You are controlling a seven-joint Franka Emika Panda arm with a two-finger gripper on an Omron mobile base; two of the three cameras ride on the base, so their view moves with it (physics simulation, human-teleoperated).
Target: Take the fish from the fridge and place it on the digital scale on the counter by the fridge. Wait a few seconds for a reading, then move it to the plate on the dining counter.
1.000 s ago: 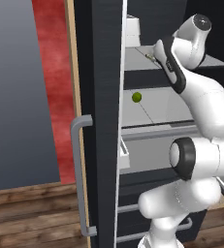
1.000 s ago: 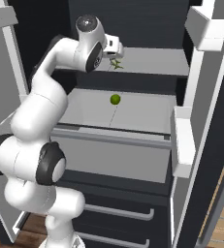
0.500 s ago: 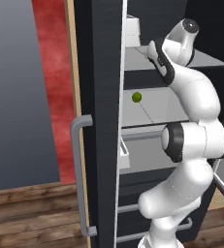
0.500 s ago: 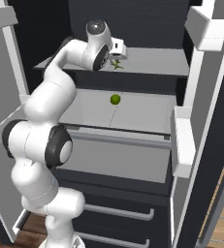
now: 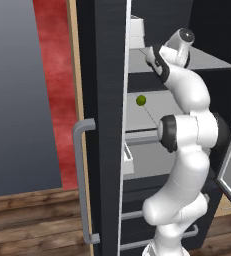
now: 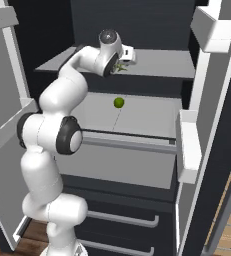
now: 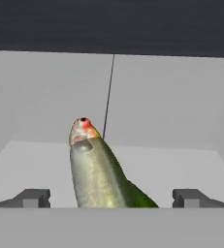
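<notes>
The black fridge (image 5: 104, 100) stands with its doors open, and my arm reaches onto its upper pale grey shelf (image 6: 157, 64). The fish (image 7: 96, 174), slender and olive-green with a reddish head, lies on that shelf pointing away from the hand. It lies between the two fingertips (image 7: 33, 197) of my gripper (image 7: 112, 198), which is open around its tail end without gripping it. From the right base view the fish (image 6: 121, 68) peeks out just beneath the hand, with the gripper (image 6: 123, 62) over it. The digital scale, plate and dining counter are out of view.
A small round green item (image 6: 118, 102) sits on the shelf below, also seen in the left base view (image 5: 141, 100). Door bins (image 6: 187, 145) jut out on the open right door. The grey bar handle (image 5: 82, 175) runs down the left door. Drawers lie below the shelves.
The arm has stretched deeper into the upper shelf, bringing the hand over the fish. The jaws stayed open, and the fish and the green item have not moved.
</notes>
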